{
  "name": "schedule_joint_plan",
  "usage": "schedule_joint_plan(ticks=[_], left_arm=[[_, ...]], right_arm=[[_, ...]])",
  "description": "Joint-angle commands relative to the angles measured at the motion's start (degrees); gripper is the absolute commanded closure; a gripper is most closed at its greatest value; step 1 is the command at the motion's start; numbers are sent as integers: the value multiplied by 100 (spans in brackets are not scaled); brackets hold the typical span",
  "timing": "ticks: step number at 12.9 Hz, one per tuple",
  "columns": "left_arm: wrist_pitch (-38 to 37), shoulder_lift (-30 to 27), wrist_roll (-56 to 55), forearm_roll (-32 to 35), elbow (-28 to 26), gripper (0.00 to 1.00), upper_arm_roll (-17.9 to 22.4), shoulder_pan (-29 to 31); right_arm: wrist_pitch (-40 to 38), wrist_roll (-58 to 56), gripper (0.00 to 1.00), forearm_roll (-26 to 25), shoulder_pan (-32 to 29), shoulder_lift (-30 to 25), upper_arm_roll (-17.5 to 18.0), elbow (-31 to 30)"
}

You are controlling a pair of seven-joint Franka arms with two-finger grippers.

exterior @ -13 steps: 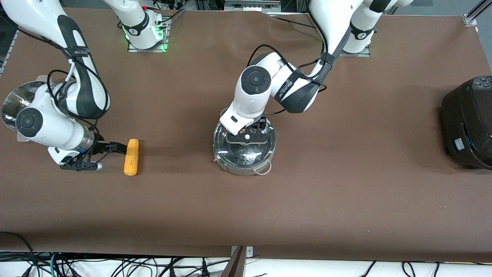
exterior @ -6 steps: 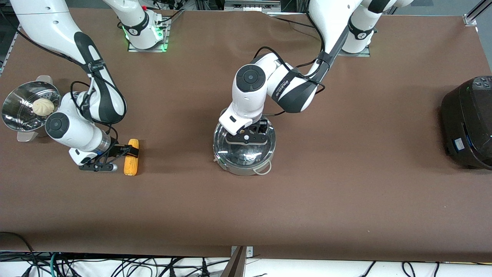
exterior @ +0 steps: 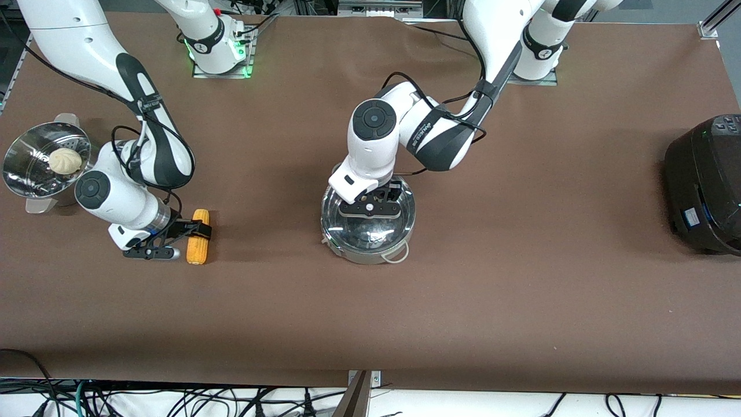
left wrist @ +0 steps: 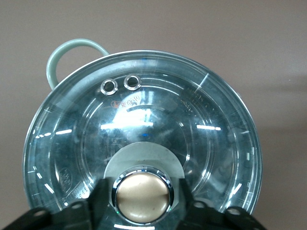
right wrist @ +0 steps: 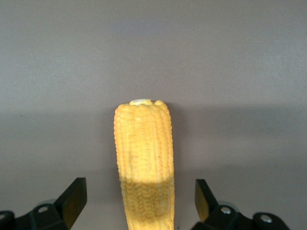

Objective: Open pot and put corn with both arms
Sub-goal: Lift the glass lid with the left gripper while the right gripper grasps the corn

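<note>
We see the corn [right wrist: 144, 163] lying on the table [exterior: 521, 260] between the right gripper's [exterior: 194, 231] spread fingers [right wrist: 72, 199], while the left gripper's [left wrist: 142, 203] parted fingers flank the pot [exterior: 405, 229] lid's knob [left wrist: 143, 197].

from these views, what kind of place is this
Likely a robotics lab bench staged as a mock kitchen: two bolted-down arms on a brown table, cables along its edge, plus a pot, corn and a black cooker.

No wording can be read with certainty. Small red print is seen on the clear glass lid [left wrist: 144, 143] just beside its two steam holes, and light lettering on the black bands of both white arms, but neither can be made out. A blue-and-white sticker is carried on the big black cooker [exterior: 703, 185], its text too small to tell.
</note>
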Motion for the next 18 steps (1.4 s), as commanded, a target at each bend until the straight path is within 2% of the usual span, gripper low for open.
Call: schedule_joint_plan(ticks=[1,2,3,8,10,15,17,18], left_arm=[[-7,56,33,133,123,63,62,-69],[-7,56,33,133,114,74,62,-69],[-7,74,33,133,114,80,62,-69],[-77,-5,-37,124,184,83,62,-86],[-218,-224,-37,106,184,84,45,-86],[-1279,-1260,33,80,211,84,62,45],[-1606,-1533,42,159,185,85,80,290],[-1824,-1630,181,159,141,85,80,500]], right_arm=[[267,-99,0,89,-7,111,33,-55],[303,-143,0,89,-7,137,33,-55],[373,-204,0,89,-7,163,24,-63],[672,-213,0,81,-7,216,33,-186],[672,-231,0,81,-7,216,33,-187],[681,-231,0,72,-7,260,42,-187],[681,-231,0,81,-7,260,68,-187],[681,-231,4,81,-7,260,77,-187]])
